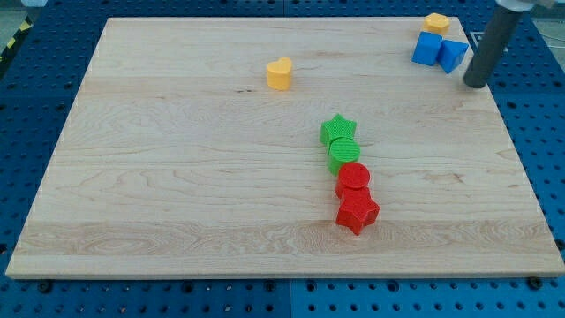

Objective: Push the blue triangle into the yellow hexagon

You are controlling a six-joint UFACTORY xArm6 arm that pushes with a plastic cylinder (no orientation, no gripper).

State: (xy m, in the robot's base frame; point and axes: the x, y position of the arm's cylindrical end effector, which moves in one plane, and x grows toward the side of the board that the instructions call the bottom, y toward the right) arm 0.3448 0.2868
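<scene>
The yellow hexagon (435,23) lies near the board's top right corner. Just below it sit two blue blocks side by side: a blue cube (428,49) on the left and a wedge-like blue block, apparently the blue triangle (454,55), on the right, touching it. The cube's top edge is close to or touching the hexagon. My dark rod comes down from the view's top right, and my tip (475,86) rests on the board just to the right of and slightly below the blue triangle, a small gap apart from it.
A yellow heart (279,74) sits at the upper middle. A green star (338,130), green cylinder (342,155), red cylinder (354,179) and red star (357,213) form a touching column at centre right. The wooden board (177,177) ends close to the right of my tip.
</scene>
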